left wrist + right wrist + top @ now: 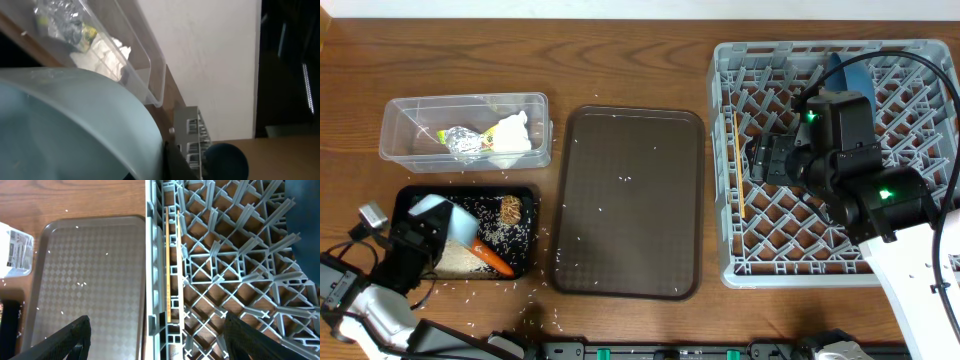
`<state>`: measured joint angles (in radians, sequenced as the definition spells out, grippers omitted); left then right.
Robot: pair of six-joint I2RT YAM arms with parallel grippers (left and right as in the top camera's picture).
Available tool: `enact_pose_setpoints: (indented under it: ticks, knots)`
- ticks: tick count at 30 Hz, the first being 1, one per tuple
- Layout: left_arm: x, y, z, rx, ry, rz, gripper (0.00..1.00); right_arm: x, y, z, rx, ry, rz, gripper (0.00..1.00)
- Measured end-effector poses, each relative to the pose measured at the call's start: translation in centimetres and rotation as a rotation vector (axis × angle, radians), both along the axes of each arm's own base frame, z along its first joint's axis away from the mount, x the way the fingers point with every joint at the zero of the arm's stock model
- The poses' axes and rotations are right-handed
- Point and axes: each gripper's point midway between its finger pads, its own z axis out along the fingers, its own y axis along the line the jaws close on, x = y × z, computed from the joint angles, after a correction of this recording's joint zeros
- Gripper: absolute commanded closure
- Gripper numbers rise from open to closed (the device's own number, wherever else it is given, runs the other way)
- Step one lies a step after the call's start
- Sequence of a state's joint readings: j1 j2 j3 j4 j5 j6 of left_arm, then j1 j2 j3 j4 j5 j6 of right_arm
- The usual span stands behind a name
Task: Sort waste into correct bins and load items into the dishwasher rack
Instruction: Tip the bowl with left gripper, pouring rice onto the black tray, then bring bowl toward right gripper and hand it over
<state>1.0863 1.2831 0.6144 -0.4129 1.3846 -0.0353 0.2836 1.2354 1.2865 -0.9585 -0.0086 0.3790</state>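
My left gripper (417, 232) is shut on the rim of a light-blue bowl (433, 214), holding it tilted over the black tray bin (532, 232). In that bin lie white rice (458, 261), an orange carrot (492, 259) and a brown lump (510, 208). In the left wrist view the bowl (75, 125) fills the lower left, and the gripper (160, 167) pinches its edge. The clear box bin (392, 128) holds a silver wrapper (463, 142) and white tissue (512, 135). My right gripper (760, 160) (157, 342) hangs open and empty over the left wall of the grey dishwasher rack (920, 270). A blue plate (850, 72) stands in the rack's back row.
A brown serving tray (630, 210) (85, 280), dotted with rice grains, lies between the bins and the rack. A thin yellow stick (739, 165) (171, 265) lies along the rack's left wall. Loose rice is scattered on the wooden table near the black tray.
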Motion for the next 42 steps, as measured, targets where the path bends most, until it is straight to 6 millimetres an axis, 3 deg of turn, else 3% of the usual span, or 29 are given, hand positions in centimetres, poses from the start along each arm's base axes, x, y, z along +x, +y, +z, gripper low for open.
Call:
enact_pose_setpoints:
  ticks: [11,17,23,27,30,33,36,38,42]
  knots:
    - [0.1,-0.5,0.0,-0.016,0.003,-0.015,0.94,0.0,0.0,0.0,0.0,-0.001,0.0,0.22]
    - [1.3,-2.5,2.1,-0.005,-0.113,-0.133,0.94,0.2,0.1,0.2,0.003,-0.011,0.0,0.25]
    - [3.2,-9.2,5.3,0.145,-0.234,-0.395,0.94,0.5,0.4,0.5,0.016,-0.026,0.014,0.27]
    - [3.9,-15.0,8.1,0.29,-0.33,-0.565,0.94,0.4,0.5,0.4,0.006,-0.027,0.037,0.26]
    - [3.8,-19.2,8.8,0.358,-0.349,-0.656,0.94,0.3,0.8,0.4,0.0,-0.03,0.064,0.26]
    - [3.5,-22.6,7.3,0.408,-0.284,-0.718,0.94,0.2,1.2,0.5,0.009,-0.029,0.086,0.26]
    - [2.5,-24.7,3.5,0.517,-0.129,-0.761,0.94,0.2,1.4,0.5,0.016,-0.032,0.098,0.26]
    - [1.2,-25.5,0.9,0.627,-0.04,-0.807,0.94,0.2,1.5,0.6,0.019,-0.036,0.105,0.28]
    - [-1.4,-26.1,-2.3,0.86,0.049,-0.924,0.94,0.7,2.1,1.1,0.041,-0.064,0.125,0.3]
